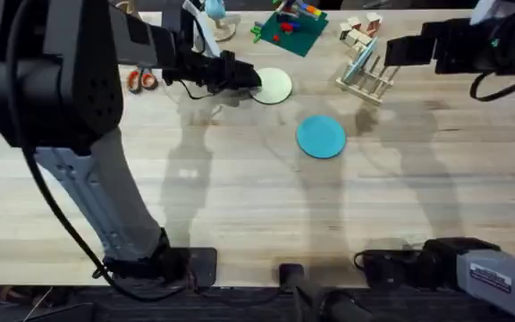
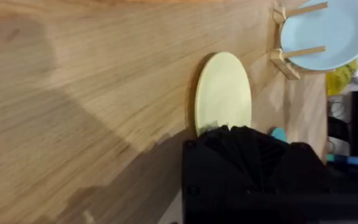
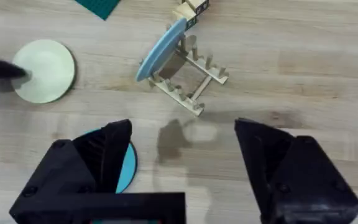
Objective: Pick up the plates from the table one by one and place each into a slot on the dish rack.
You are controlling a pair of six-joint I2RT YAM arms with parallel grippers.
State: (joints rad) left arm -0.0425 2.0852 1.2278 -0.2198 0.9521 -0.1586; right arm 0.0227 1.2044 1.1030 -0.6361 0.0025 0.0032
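A pale cream-yellow plate [image 1: 275,87] [image 2: 224,93] [image 3: 44,70] lies flat on the table [image 1: 240,197]. My left gripper [image 1: 244,79] [image 2: 253,155] is at its near-left edge, covering part of the rim. A bright blue plate [image 1: 320,137] [image 3: 127,167] lies flat nearer the middle. The dish rack [image 1: 369,79] [image 3: 191,78] [image 2: 284,59] stands at the back right with a pale blue plate [image 1: 361,59] [image 3: 161,48] [image 2: 325,31] leaning in a slot. My right gripper [image 1: 392,49] [image 3: 182,168] hovers open just right of the rack, holding nothing.
A green baseplate with coloured toys [image 1: 289,31] and a pile of small wooden blocks [image 1: 360,29] sit behind the rack. Orange-handled scissors [image 1: 141,80] lie at the left under my left arm. The wide front half of the tabletop is bare wood.
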